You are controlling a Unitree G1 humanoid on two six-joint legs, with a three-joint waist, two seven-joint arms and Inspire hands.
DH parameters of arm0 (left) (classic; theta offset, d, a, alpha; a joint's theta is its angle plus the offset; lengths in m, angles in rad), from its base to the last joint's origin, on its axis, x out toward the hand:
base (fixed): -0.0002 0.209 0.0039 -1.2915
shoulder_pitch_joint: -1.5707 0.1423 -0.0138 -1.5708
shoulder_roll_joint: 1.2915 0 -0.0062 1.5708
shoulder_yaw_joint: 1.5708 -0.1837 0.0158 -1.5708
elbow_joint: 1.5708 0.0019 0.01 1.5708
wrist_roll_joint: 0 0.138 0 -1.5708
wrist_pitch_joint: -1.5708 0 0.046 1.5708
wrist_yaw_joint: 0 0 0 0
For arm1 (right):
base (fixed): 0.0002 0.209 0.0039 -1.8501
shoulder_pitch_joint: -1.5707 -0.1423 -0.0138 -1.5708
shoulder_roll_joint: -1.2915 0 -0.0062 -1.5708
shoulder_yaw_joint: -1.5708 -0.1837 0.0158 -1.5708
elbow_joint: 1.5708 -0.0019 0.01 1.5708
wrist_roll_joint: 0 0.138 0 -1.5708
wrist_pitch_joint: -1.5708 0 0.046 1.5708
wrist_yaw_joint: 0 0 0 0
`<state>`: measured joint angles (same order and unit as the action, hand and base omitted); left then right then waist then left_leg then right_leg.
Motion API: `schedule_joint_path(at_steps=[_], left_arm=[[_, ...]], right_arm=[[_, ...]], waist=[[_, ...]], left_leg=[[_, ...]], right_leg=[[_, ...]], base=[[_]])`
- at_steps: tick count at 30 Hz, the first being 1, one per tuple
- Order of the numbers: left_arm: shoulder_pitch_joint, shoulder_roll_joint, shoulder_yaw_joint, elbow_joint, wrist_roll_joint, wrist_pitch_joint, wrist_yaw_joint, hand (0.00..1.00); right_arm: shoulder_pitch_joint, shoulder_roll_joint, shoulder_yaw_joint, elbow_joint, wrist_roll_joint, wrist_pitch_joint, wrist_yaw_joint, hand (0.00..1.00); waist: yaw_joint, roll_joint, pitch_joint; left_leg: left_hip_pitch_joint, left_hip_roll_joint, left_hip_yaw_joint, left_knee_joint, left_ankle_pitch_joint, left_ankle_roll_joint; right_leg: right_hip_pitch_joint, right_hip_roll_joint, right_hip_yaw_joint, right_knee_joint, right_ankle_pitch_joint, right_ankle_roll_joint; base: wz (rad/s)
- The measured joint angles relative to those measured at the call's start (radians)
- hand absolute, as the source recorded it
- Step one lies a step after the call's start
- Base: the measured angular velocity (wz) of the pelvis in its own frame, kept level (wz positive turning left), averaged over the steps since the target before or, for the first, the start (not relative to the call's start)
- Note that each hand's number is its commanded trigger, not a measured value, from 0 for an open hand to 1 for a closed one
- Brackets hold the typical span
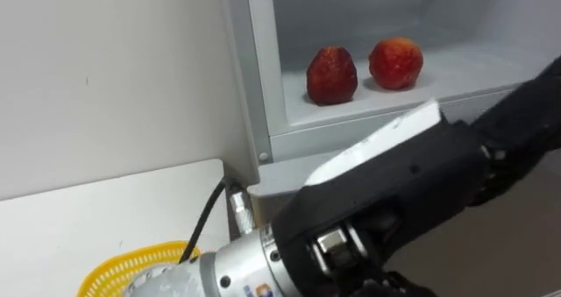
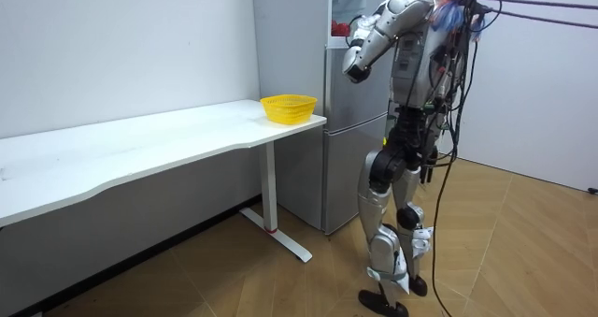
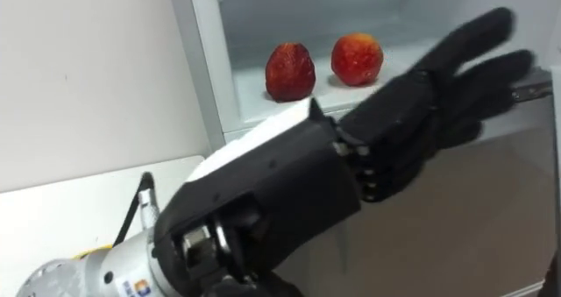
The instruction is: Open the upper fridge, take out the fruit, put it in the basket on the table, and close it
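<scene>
Basket, yellow, sits on the desk at seven o'clock. The left hand stretches toward one o'clock, fingers straight and apart, holding nothing. Beyond, at twelve, two red fruits stand untouched on the upper fridge shelf. They look light, soft and easily bruised, so take one gently round its broad middle.

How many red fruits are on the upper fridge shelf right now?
2. The left fruit sits near the front edge of the shelf; the right fruit stands beside it, slightly apart. The left robot hand covers the shelf's right side, so more may be hidden.
</scene>
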<state>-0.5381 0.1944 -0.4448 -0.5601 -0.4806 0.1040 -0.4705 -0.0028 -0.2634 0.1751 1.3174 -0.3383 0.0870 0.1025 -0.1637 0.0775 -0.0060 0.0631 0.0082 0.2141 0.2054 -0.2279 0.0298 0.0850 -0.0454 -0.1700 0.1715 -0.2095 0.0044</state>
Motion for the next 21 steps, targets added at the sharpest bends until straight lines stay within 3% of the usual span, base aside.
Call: schedule_joint_path(at_steps=[4,17,21], left_arm=[[-0.069,-0.047,-0.057,0.005,-0.042,0.0,-0.016,0.0],[-0.158,-0.102,-0.119,0.043,-0.04,-0.014,-0.011,0.0],[-0.196,-0.137,-0.135,0.053,-0.039,-0.02,-0.01,0.0]], right_arm=[[-0.015,0.0,0.019,-0.002,-0.007,-0.003,-0.004,0.0],[-0.017,-0.003,0.068,-0.008,0.0,-0.01,-0.001,0.0],[-0.017,-0.009,0.068,-0.004,0.0,-0.008,0.004,0.0]], waist=[[-0.028,0.001,0.0004],[-0.088,0.018,0.0047],[-0.109,0.02,0.0034]], left_leg=[[-0.003,0.0,0.004,0.0,0.0,0.0],[-0.001,0.0,0.0,-0.003,0.0,0.0],[-0.005,0.0,0.0,-0.002,0.0,0.0]], right_leg=[[0.0,0.0,0.006,-0.004,0.0,0.0],[-0.005,0.003,0.028,-0.002,0.002,0.0],[-0.015,0.003,0.03,-0.002,0.002,0.0]], base=[[-0.03],[-0.05],[0.0]])
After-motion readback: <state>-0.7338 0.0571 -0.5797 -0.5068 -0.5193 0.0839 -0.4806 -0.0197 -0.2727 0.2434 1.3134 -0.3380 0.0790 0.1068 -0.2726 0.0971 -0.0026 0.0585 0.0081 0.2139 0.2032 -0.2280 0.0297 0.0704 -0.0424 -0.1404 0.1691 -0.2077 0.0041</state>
